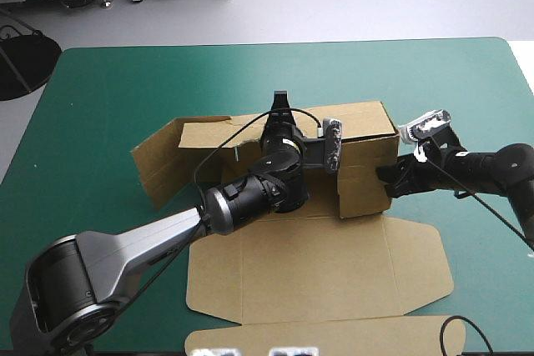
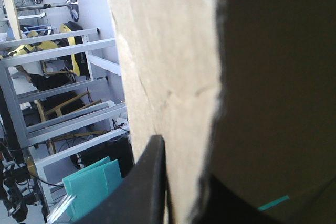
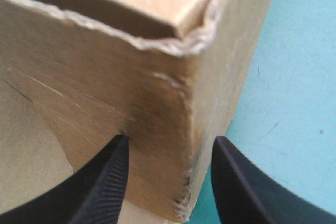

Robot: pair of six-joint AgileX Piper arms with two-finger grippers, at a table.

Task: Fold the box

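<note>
High view: the brown cardboard box (image 1: 363, 135), walls partly raised, sits at frame centre, long axis left to right. The left gripper (image 1: 279, 110) is at the far wall, the right gripper (image 1: 388, 183) at the right-hand near corner. Left wrist view: black fingers (image 2: 149, 182) pinch a wall edge. Right wrist view: the right gripper (image 3: 170, 145) gapes wide astride that corner

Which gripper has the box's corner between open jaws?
The right gripper: its jaws stand apart astride the box at its near right corner, while the left gripper pinches the far wall.
</note>
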